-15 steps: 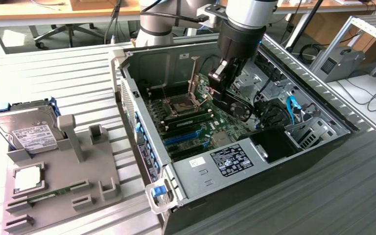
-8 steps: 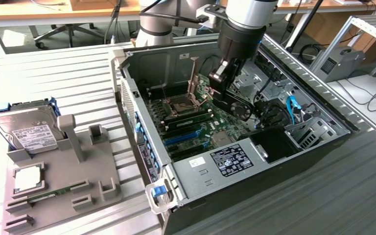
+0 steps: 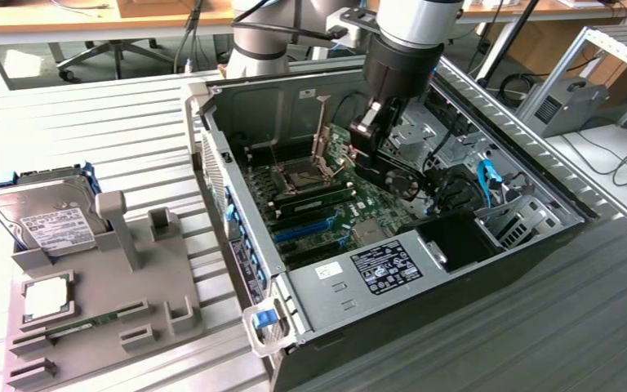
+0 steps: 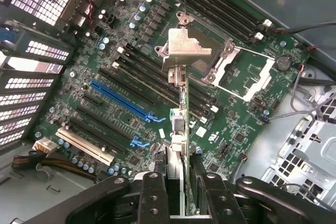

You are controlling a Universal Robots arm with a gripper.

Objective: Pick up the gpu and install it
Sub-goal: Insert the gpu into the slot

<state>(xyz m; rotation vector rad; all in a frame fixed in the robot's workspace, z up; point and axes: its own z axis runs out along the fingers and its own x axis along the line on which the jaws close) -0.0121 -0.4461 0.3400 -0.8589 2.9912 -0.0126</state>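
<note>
The gpu (image 4: pixel 181 124) is a thin green card that I see edge-on in the wrist view, with its silver end bracket (image 4: pixel 184 48) at the far end. My gripper (image 4: pixel 181 184) is shut on it, one finger (image 4: pixel 156 192) on each face. The card hangs above the green motherboard (image 4: pixel 236 129), beside the long blue slot (image 4: pixel 118 100) and over the black slots near the processor socket (image 4: pixel 231 61). In the exterior view my gripper (image 3: pixel 377 159) reaches down into the open computer case (image 3: pixel 210 163), and the gpu's black cooler (image 3: pixel 403 181) shows just under it.
A grey fixture tray (image 3: pixel 107 302) lies at the exterior view's left, carrying a silver hard drive (image 3: pixel 42 216) in a blue frame, a processor (image 3: pixel 46 298) and a narrow memory strip (image 3: pixel 95 318). Inside the case sit the power supply (image 3: pixel 384 265), cables and drive cages (image 3: pixel 509 220).
</note>
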